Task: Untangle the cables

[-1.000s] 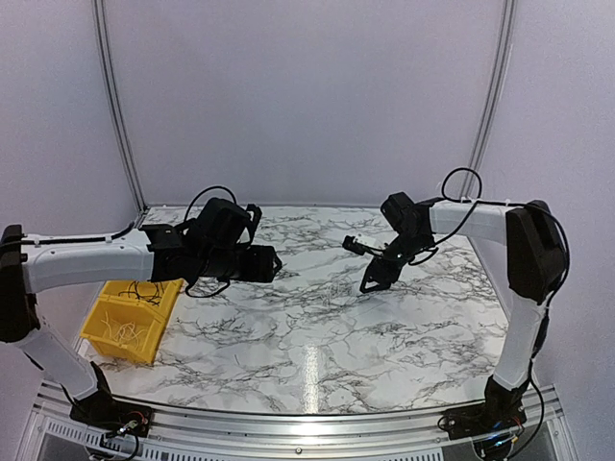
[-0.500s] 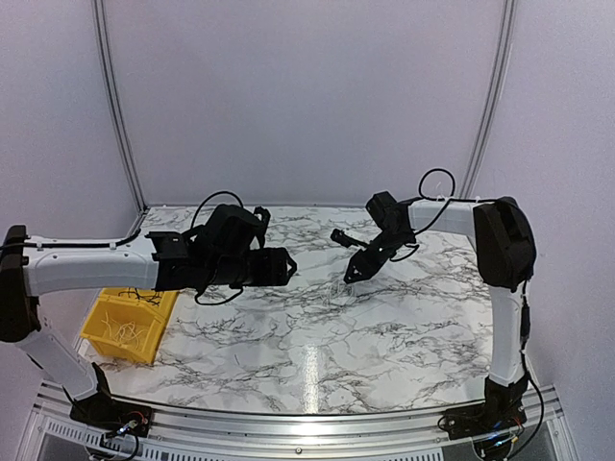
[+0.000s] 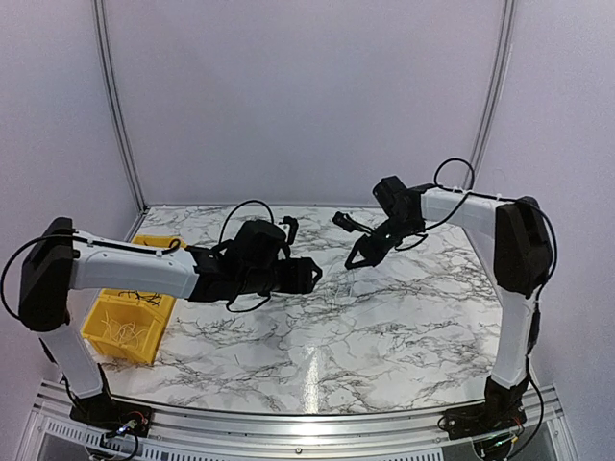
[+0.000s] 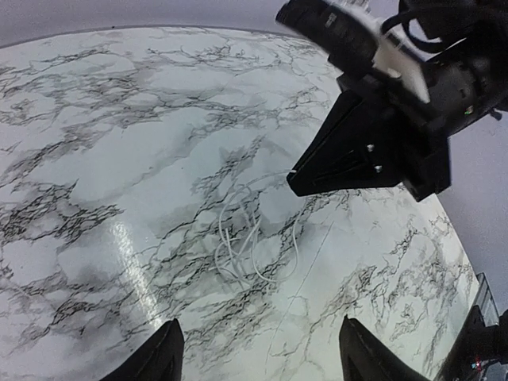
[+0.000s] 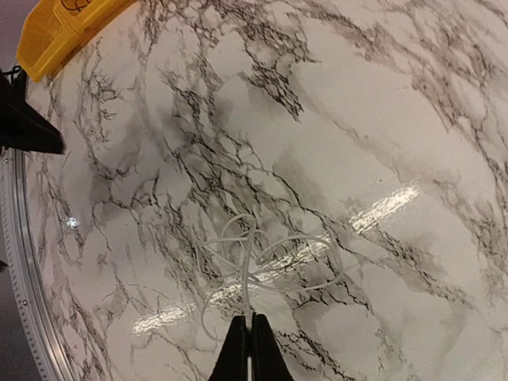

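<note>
The cables [image 4: 251, 248] are a small loose tangle of thin white wires lying on the marble table [image 4: 95, 159]. In the right wrist view the cables [image 5: 266, 258] spread out just past my right gripper [image 5: 251, 321], which is shut on one white strand rising from the tangle. In the top view the right gripper [image 3: 352, 262] hangs tilted down over the table's middle. My left gripper [image 3: 313, 275] hovers just left of it, and in its own wrist view the left gripper [image 4: 259, 337] is open and empty, short of the tangle. The right gripper [image 4: 361, 151] hangs close over the tangle there.
A yellow bin [image 3: 128, 324] with thin wires inside sits at the table's left edge, under the left arm, and the yellow bin [image 5: 65, 25] shows in the right wrist view's top left corner. A metal rail [image 3: 288, 423] runs along the near edge.
The right gripper has shut on a white strand and lifted slightly. The left arm has reached further right toward the table's middle, its gripper staying open.
</note>
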Robot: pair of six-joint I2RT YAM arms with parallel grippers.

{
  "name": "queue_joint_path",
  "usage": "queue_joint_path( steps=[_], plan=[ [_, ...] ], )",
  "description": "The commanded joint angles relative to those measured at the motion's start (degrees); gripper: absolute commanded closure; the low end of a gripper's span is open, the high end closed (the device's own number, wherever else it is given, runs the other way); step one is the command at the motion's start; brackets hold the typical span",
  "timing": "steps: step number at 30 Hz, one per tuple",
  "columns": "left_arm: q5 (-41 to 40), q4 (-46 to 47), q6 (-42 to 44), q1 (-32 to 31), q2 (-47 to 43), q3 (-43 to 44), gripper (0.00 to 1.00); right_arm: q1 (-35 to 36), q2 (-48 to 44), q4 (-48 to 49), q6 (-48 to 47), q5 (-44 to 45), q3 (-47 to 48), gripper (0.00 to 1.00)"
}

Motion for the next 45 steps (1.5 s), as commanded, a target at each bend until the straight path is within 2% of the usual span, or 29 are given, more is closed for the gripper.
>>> queue_joint_path(
  steps=[1, 5, 9, 12, 15, 19, 21, 26, 29, 32, 34, 42, 45],
  plan=[
    [3.11, 9.26, 3.18, -0.31, 6.85, 6.81, 0.3, 2.9, -7.82, -2.15, -0.83, -4.59, -0.67, 1.0],
    [0.93, 12.41, 0.2, -0.36, 10.98, 10.26, 0.3, 6.44, -10.59, -3.7, -2.33, -5.83, -2.5, 1.0],
    [-4.89, 13.37, -5.04, -0.06, 14.46, 12.3, 0.4, 7.44, -14.47, -5.64, -2.46, -8.95, -3.82, 1.0],
    [-5.01, 15.39, -5.89, 0.4, 18.24, 13.98, 0.45, 7.37, -17.55, -8.18, -2.8, -11.0, -2.43, 1.0],
    [-4.31, 16.3, -6.84, 0.89, 22.31, 15.98, 0.49, 7.33, -20.48, -9.89, -1.67, -13.23, 1.4, 1.0],
    [-3.18, 17.3, -7.19, 1.54, 26.09, 16.25, 0.66, 7.32, -23.49, -11.2, 1.87, -14.87, 10.05, 1.0],
    [-1.83, 17.86, -7.46, 1.83, 26.98, 15.41, 0.7, 7.28, -24.56, -11.71, 4.91, -15.29, 15.61, 1.0],
    [-0.3, 19.55, -8.64, 2.05, 27.11, 11.79, 0.72, 6.68, -25.68, -11.68, 11.0, -15.27, 27.4, 1.0],
    [0.79, 20.26, -8.58, 2.06, 26.68, 10.22, 0.72, 6.22, -26.64, -10.41, 12.73, -14.69, 28.79, 1.0],
    [1.27, 20.57, -7.84, 2.06, 25.7, 8.58, 0.72, 5.99, -27.91, -8.51, 13.41, -13.9, 26.6, 1.0],
    [1.44, 20.79, -6.66, 2.06, 23.74, 6.98, 0.68, 5.81, -28.19, -8.41, 12.8, -12.89, 24.64, 1.0],
    [-3.54, 21.62, 0.35, 0.43, 3.41, -3.94, 0.36, 5.27, -28.12, -7.42, 10.79, 1.67, 17.1, 1.0],
    [-4.08, 21.37, 0.47, -0.22, -2.09, -3.25, 0.33, 5.09, -27.46, -7.27, 10.48, 2.32, 16.07, 1.0]
  ],
)
